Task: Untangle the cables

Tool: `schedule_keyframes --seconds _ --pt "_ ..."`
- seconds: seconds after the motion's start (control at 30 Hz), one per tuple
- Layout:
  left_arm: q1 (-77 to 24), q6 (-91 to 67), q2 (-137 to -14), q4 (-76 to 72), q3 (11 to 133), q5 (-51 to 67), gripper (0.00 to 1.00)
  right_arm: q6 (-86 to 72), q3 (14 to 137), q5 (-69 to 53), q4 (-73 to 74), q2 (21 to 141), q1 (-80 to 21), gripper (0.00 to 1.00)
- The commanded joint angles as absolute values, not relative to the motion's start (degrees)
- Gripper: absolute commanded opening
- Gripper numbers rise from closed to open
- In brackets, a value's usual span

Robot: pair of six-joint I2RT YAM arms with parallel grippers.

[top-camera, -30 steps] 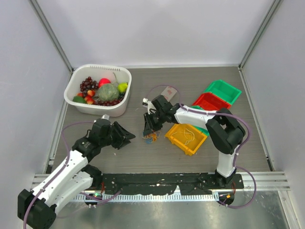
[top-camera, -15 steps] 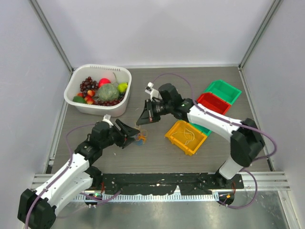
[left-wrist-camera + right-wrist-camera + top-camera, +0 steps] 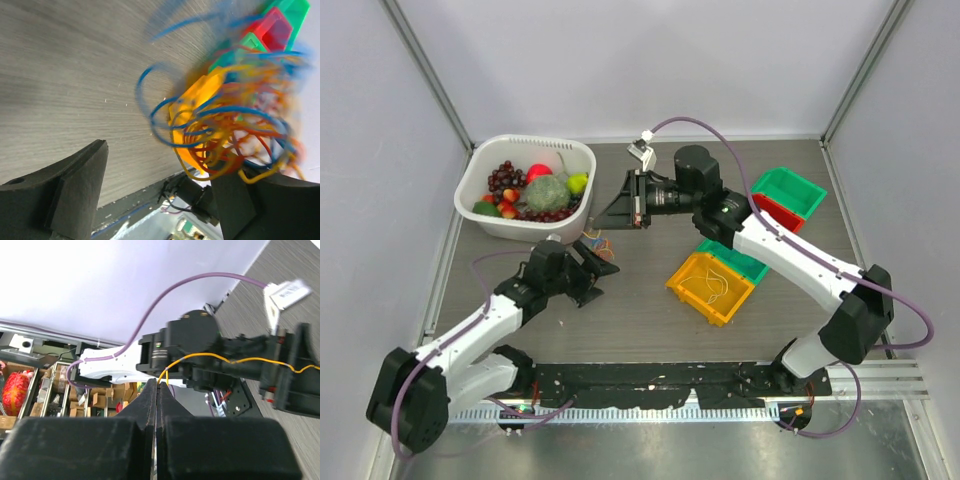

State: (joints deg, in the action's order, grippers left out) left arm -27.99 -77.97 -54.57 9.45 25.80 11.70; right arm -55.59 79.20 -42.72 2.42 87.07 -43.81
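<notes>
Right hand [image 3: 605,217], now higher up, clamps a yellow cable [image 3: 225,359]; the tangle [image 3: 230,125] hangs beside the left hand's [image 3: 162,165] wider-spread fingers.

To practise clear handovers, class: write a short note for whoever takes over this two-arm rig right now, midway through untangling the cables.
The left pincer is open, with the tangle of blue, orange and red cables beside its fingers.
The right pincer is shut on one orange-yellow cable.
Done: a white cable lies in the yellow bin.
Left: draw the pinched cable clear, then separate the rest of the tangle.
</notes>
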Motion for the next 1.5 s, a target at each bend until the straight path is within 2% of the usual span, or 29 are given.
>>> schedule_keyframes --seconds 0.0,0.1,0.23,0.4,0.57,0.8,0.87,1.07,1.23,1.47 --pt "-27.86 -68.5 -60.11 8.94 33.91 12.91 0.8 -57.66 83.06 -44.3 -0.36 84.02 -44.12 0.01" --pt "-28.73 -60.67 -57.85 14.14 37.52 10.74 0.71 -57.04 82.1 -43.77 -0.35 84.81 -44.03 0.01" --pt "-29.71 -54.16 -47.4 16.87 35.6 6.16 0.72 -56.69 82.44 -43.07 1.67 84.81 -44.12 0.01" --pt "-29.62 -46.16 -33.95 13.72 30.94 6.76 0.73 -55.72 84.28 -43.33 3.69 85.6 -44.03 0.01" --pt "-29.71 -37.11 -29.09 11.17 31.11 5.1 0.75 -56.69 86.04 -43.77 3.78 86.13 -44.03 0.01" --pt "-29.71 -33.83 -38.83 2.39 33.4 8.87 0.75 -59.41 87.1 -44.3 2.11 86.31 -44.65 0.01" --pt "-29.79 -35.06 -42.08 0.36 33.92 6.34 0.74 -60.72 87.45 -44.3 0.8 86.13 -45.09 0.01" --pt "-29.71 -37.87 -54.56 -4.93 34.71 -2.8 0.55 -64.25 92.1 -43.25 -1.33 86.39 -49.3 0.01" --pt "-29.71 -40.86 -63.89 -4.65 32.88 -3.26 0.5 -64.95 106.22 -41.66 3.51 88.41 -52.03 0.01" --pt "-29.71 -44.3 -61.98 -6.24 23.83 1.93 0.47 -63.28 127.6 -39.64 10.63 93.86 -52.12 0.01"
